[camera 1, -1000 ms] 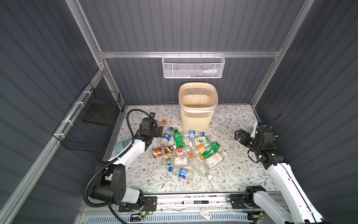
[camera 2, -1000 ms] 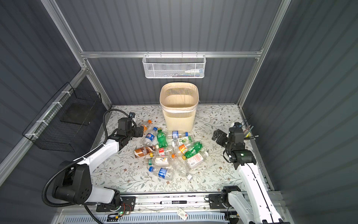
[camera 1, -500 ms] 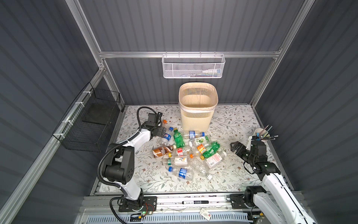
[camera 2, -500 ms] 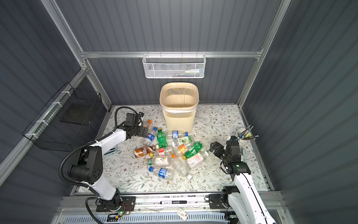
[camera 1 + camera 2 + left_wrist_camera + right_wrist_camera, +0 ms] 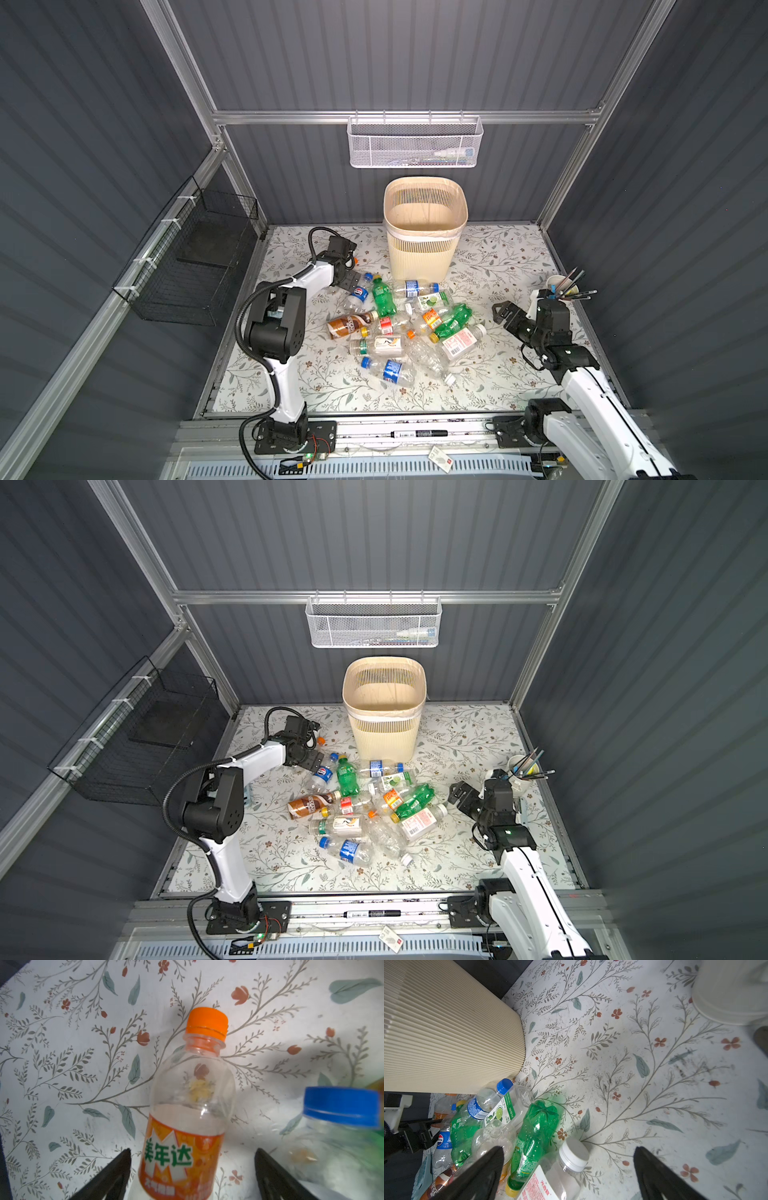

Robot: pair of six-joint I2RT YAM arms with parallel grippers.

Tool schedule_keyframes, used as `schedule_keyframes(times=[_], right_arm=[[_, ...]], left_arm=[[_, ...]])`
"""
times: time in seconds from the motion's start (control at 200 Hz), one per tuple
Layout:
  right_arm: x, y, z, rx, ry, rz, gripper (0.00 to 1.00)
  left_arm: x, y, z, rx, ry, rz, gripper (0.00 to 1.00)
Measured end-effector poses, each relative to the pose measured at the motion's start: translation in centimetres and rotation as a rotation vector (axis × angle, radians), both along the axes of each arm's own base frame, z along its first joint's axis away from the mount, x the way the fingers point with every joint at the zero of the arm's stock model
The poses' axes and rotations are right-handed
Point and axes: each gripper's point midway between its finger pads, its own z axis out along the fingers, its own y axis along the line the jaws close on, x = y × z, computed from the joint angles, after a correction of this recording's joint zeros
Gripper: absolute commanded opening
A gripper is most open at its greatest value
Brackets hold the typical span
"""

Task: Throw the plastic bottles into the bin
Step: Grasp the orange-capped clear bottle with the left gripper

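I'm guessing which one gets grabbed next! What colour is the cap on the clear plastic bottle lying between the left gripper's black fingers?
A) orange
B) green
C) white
A: the left wrist view shows the clear plastic bottle with an orange label, lying inside the open left gripper, topped by a round orange cap.

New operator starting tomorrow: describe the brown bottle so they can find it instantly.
Start at the tall beige bin by the back wall; plastic bottles lie heaped in front of it. At the heap's left edge lies the brown-sleeved bottle, the only brown one among clear and green neighbours.
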Motion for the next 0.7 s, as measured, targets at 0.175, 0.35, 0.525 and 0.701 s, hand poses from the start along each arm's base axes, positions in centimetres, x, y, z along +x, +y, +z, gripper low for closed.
schedule_keyframes(times=[0.175, 0.35, 0.525, 0.701], right_arm=[[-0.1, 0.0, 0.2, 0.000, -0.008, 0.000, 0.99], [-0.4, 0.0, 0.4, 0.000, -0.012, -0.001, 0.99], [-0.7, -0.1, 0.6, 0.001, -0.015, -0.002, 0.99], [-1.1, -0.2, 1.0, -0.004, -0.025, -0.006, 0.99]], left_arm=[[0.8, 0.8, -0.7, -0.010, 0.033, 0.019, 0.68], [0.8, 1.3, -0.8, -0.034, 0.045, 0.030, 0.49], [0.8, 1.1, 0.2, -0.063, 0.034, 0.033, 0.37], [1.0, 0.8, 7.3, -0.139, -0.112, 0.057, 0.32]])
